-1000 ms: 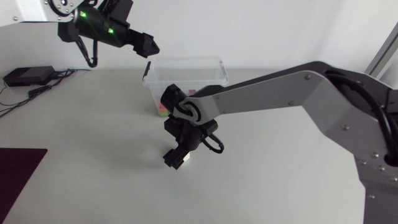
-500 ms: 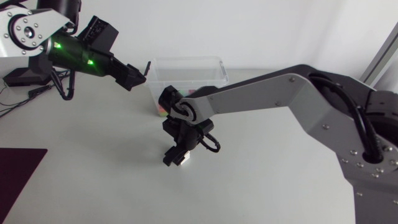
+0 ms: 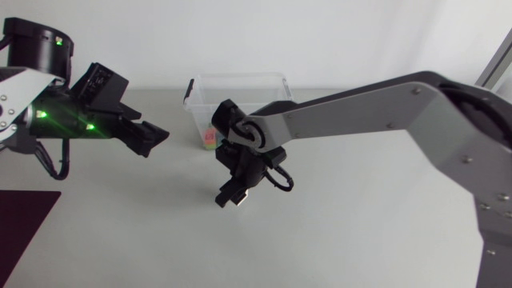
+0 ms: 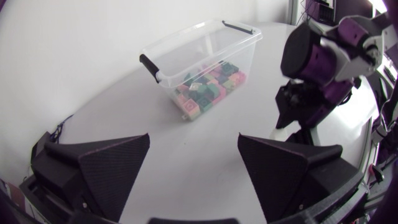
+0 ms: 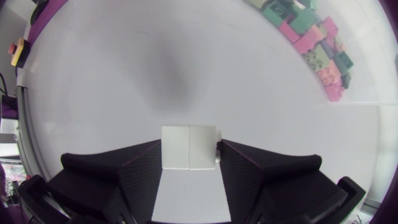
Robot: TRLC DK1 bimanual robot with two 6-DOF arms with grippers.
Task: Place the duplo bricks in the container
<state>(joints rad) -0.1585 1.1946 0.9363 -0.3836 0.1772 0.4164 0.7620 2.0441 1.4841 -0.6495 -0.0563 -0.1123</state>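
From above, your right gripper [image 3: 230, 197] hangs over the table [image 3: 360, 232] just in front of the clear container [image 3: 268, 88], with a white brick [image 3: 239, 198] at its tip. Your left gripper [image 3: 152, 138] sits off to the container's side, and its gap is hard to judge from here.

Your left wrist camera shows its fingers spread wide around nothing, and coloured bricks [image 4: 208, 87] heaped inside the container.

Your right wrist camera shows both fingers pressing the white brick's sides, above the table.
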